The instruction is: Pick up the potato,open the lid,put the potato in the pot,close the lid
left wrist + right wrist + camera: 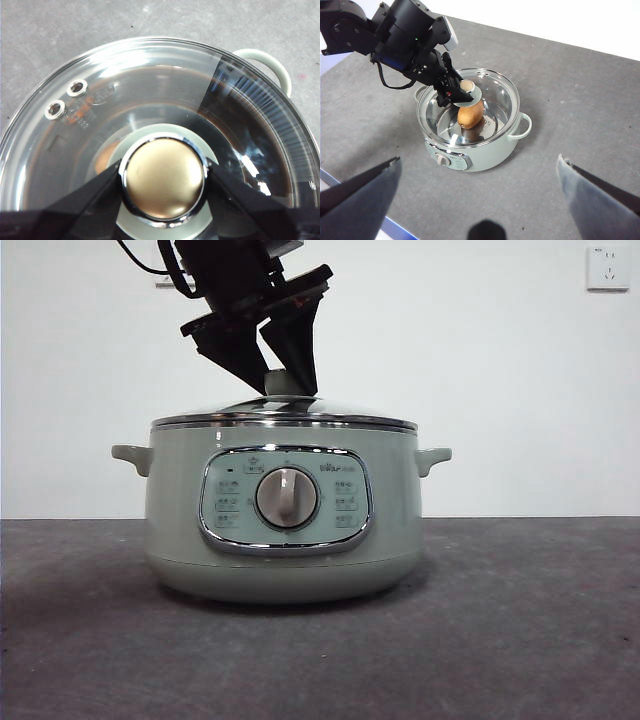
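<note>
The pale-green pot [285, 545] stands mid-table with its glass lid [310, 412] resting flat on the rim. My left gripper [283, 380] comes down from above, and its two black jaws press both sides of the lid's round knob [162, 177]. Through the glass the brown-orange potato [470, 115] lies inside the pot [485, 152], and it shows faintly as an orange patch [104, 161] in the left wrist view. My right gripper [480, 172] hangs high above the table in front of the pot, open, with nothing between its jaws.
The pot has a side handle [267, 65] on each side and a grey dial [287, 498] facing the front. Grey tabletop [520, 640] surrounds it. A wall socket [608, 267] sits on the white wall at the back right.
</note>
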You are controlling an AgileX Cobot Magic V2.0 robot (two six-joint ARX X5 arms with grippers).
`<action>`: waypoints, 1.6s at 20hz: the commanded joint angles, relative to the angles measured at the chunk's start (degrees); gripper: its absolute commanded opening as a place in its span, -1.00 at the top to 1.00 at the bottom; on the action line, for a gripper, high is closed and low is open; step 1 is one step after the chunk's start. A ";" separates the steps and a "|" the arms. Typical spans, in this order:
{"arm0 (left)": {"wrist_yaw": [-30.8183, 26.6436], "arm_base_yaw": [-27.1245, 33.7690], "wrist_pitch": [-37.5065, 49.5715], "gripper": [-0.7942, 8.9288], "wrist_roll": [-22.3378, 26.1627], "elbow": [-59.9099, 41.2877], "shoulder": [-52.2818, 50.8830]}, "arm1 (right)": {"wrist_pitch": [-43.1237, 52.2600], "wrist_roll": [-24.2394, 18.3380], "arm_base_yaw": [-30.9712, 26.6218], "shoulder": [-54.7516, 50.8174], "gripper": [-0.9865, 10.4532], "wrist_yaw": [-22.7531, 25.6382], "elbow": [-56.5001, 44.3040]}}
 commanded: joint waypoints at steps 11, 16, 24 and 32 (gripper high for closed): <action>-0.46 0.52 -0.92 -0.35 -0.28 -1.46 -5.62 | -1.44 0.61 0.04 -0.04 -0.45 -0.02 -0.44; -0.39 0.50 -6.60 -0.47 -0.17 -1.46 -12.68 | -1.44 0.63 0.04 0.02 -0.45 -0.02 -0.44; -0.37 0.50 -27.87 -0.45 2.84 -1.46 -24.94 | -1.44 0.83 0.04 0.39 -0.45 -0.04 -0.44; -0.07 0.50 -35.01 0.85 3.21 -1.46 -32.50 | -1.44 -0.68 0.04 2.36 0.85 0.00 -0.44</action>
